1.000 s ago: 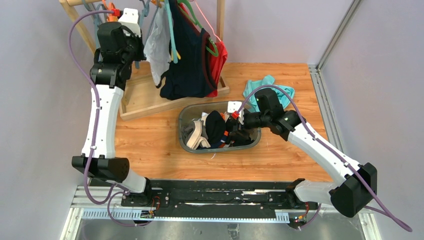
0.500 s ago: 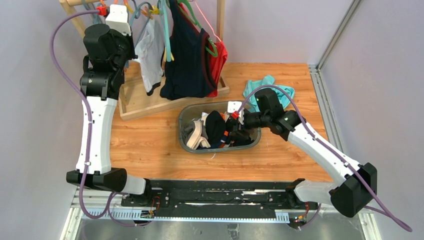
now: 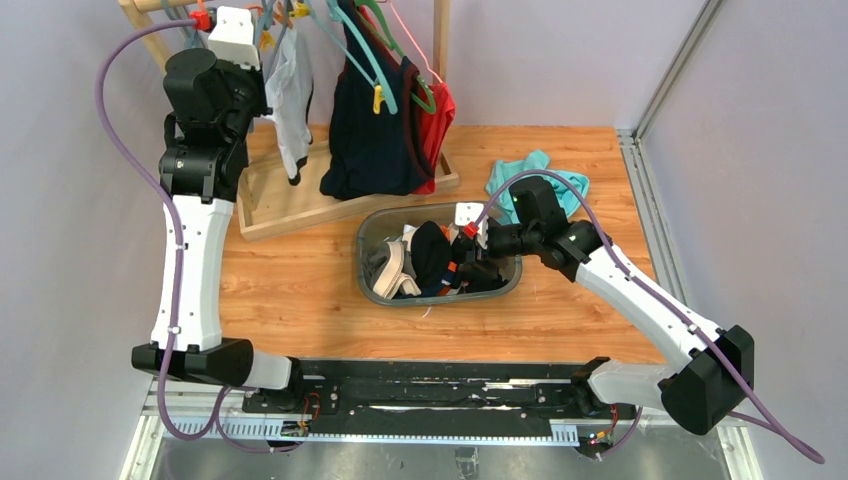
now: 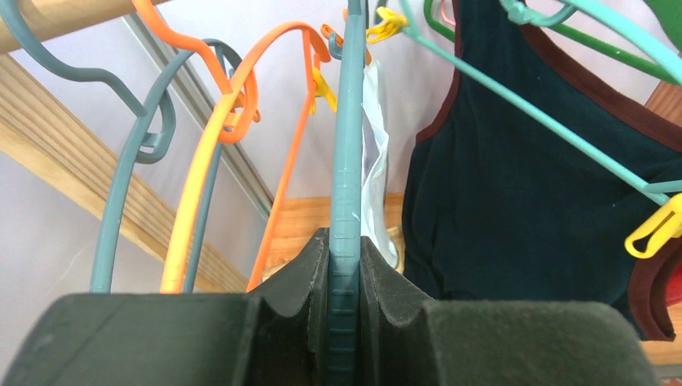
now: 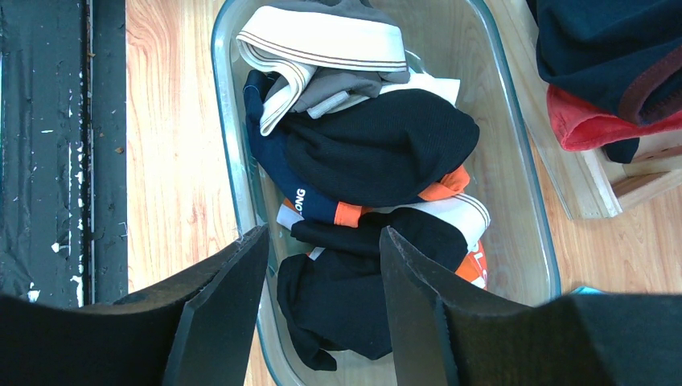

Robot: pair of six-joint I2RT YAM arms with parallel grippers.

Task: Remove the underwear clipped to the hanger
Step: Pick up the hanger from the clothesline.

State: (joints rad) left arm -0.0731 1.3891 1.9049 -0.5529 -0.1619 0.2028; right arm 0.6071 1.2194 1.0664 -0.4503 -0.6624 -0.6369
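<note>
Underwear [image 3: 290, 100] on the rack right now is one white-grey pair. It hangs off a grey-blue hanger [image 4: 347, 145] at the far left of the surface, with a yellow clip [image 4: 384, 16] right at its top edge. Left fingers [image 4: 310, 273] are clamped nearly shut on that hanger's bar, which runs straight up between them in the left wrist view. Orange hangers [image 4: 209, 145] sit just beside it on the left, and the navy tank top [image 4: 515, 177] hangs on the right.

Right fingers [image 5: 233, 281] are partly open with nothing in them, hovering over the glass bin [image 5: 225, 161] mid-surface. Bin has a pile of briefs [image 5: 378, 153] in it: black ones, a pair with a beige waistband [image 5: 322, 36], some orange trim. Teal cloth [image 3: 530, 170] lies on the wood just behind the right arm.
</note>
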